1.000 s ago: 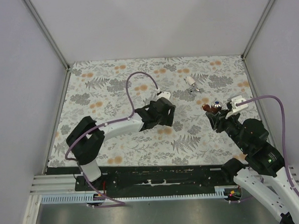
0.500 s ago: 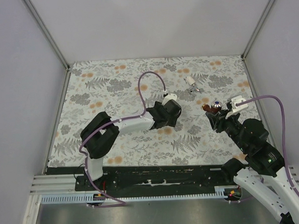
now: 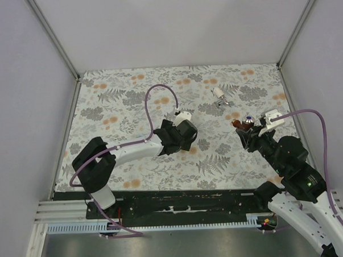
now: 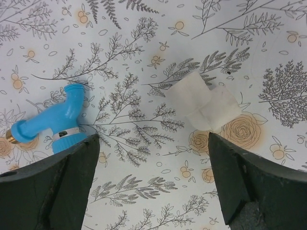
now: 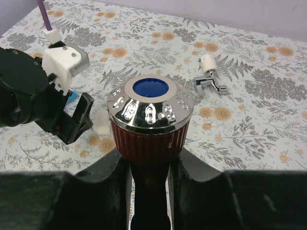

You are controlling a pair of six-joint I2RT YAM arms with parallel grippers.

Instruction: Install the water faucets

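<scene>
Copper-toned and chrome-capped, the reddish-brown faucet (image 5: 151, 124) stands upright in the right claw (image 5: 149, 167), which pinches its stem from both sides and holds it above the right part of the bench (image 3: 130, 85). The left claw (image 4: 153, 167) hangs low over mid-bench, fingers spread wide, nothing gripped. Beneath it lie a white plastic fitting (image 4: 204, 103), nearer one finger, and a blue faucet (image 4: 57, 124), just at the tip of the other. A white-silver faucet (image 5: 211, 76) lies well apart toward the far side. Assessment: the step in hand appears to be picking up the fitting so that the held stem can be mated to it. Recommended: shift the left claw until the fitting sits centred between the fingers and square to its flatter sides, then descend without nudging the blue faucet. The fitting looks light and liable to skid, so closure should be slow. The right arm should keep the faucet steady and upright for alignment.
</scene>
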